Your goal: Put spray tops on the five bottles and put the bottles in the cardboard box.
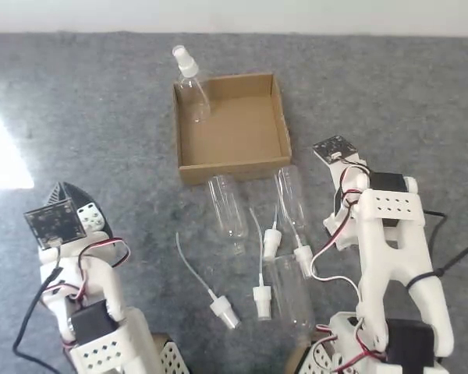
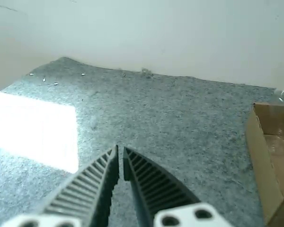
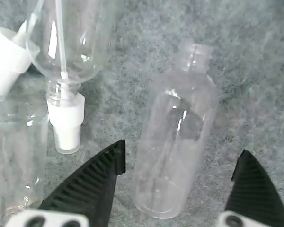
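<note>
From above, one clear plastic bottle with a white spray top (image 1: 193, 89) stands in the far-left corner of the brown cardboard box (image 1: 238, 132). Left wrist: the left gripper (image 2: 120, 149), ribbed jaws closed and empty, hangs over grey felt (image 2: 180, 127). Right wrist: the right gripper (image 3: 182, 149) gapes wide above a smooth uncapped bottle (image 3: 173, 109), apparently picking it for capping, which calls for a square squeeze.

The left arm (image 1: 93, 284) and right arm (image 1: 391, 234) are white plastic with black motors, red-and-black cables and ribbed black jaws.
</note>
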Robot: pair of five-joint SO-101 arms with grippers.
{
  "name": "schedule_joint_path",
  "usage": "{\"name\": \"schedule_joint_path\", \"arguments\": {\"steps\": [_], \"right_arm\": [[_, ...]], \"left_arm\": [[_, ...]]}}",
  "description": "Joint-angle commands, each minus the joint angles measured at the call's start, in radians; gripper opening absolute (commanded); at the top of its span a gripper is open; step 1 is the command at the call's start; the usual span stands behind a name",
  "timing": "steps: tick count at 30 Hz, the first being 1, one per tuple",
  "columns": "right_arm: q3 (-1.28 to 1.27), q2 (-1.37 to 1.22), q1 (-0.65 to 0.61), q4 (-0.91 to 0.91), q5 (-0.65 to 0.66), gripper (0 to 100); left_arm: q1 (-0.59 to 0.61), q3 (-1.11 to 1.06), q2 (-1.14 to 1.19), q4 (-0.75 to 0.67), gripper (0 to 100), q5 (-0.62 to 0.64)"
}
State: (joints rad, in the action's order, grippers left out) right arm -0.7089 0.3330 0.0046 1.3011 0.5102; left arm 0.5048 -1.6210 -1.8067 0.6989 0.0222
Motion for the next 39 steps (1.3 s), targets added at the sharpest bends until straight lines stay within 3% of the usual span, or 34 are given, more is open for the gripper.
{"name": "schedule_joint_path", "arguments": {"steps": [1, 13, 39], "right_arm": [[0.049, 0.042, 0.012, -0.002, 0.009, 32.1], [0.390, -0.223, 0.002, 0.232, 0.006, 31.1], [0.601, -0.610, -0.044, 0.220, -0.072, 30.9]], "left_arm": [[-0.002, 0.008, -0.018, -0.031, 2, 0.009], [-0.002, 0.008, -0.018, -0.031, 2, 0.009], [-0.002, 0.008, -0.018, -0.031, 2, 0.008]]}}
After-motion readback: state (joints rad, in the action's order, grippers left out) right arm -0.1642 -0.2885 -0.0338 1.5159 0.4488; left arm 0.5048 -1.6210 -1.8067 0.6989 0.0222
